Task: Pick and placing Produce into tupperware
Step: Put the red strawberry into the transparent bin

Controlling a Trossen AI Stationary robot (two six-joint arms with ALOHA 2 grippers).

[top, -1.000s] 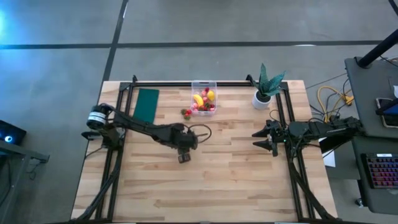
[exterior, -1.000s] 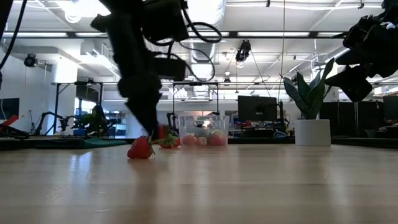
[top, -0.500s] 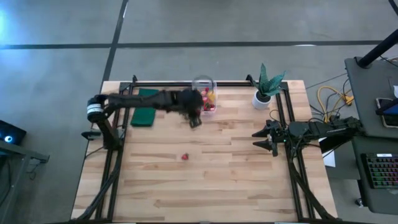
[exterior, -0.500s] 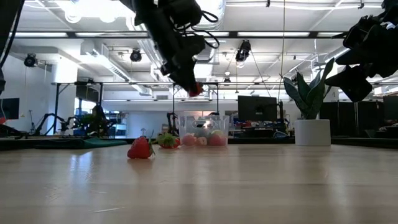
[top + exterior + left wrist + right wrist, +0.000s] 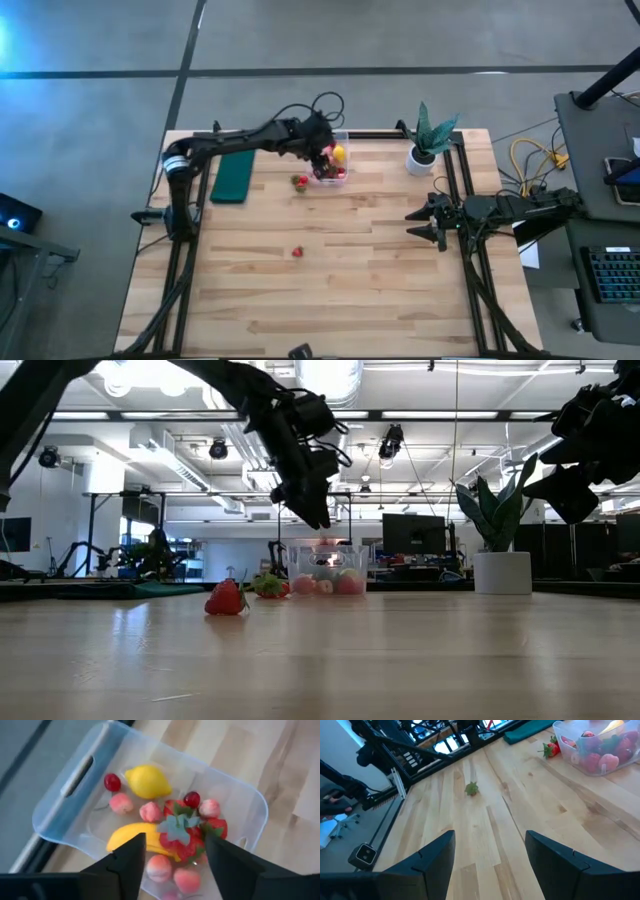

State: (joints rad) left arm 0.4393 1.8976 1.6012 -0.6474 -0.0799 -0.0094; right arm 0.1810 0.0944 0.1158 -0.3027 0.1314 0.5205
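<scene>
The clear tupperware (image 5: 340, 172) stands near the table's far edge and holds a lemon (image 5: 147, 781), a banana (image 5: 127, 835) and several red and pink fruits. My left gripper (image 5: 322, 155) hovers open above the box; a leafy strawberry (image 5: 181, 834) lies on top of the pile below its fingers. One strawberry (image 5: 298, 252) rests on the table's middle, two more beside the box's left wall. My right gripper (image 5: 425, 222) waits open at the right, clear of all of it.
A dark green pad (image 5: 232, 172) lies left of the box and a potted plant (image 5: 425, 145) stands to its right. The wooden table (image 5: 380, 290) is bare across its near half. Black frame rails run along the left, right and far edges.
My left gripper has risen from the table's middle with a strawberry and swung to the far edge, over the tupperware. There it has opened and let go; the strawberry now lies in the box. One strawberry has stayed on the table's middle.
</scene>
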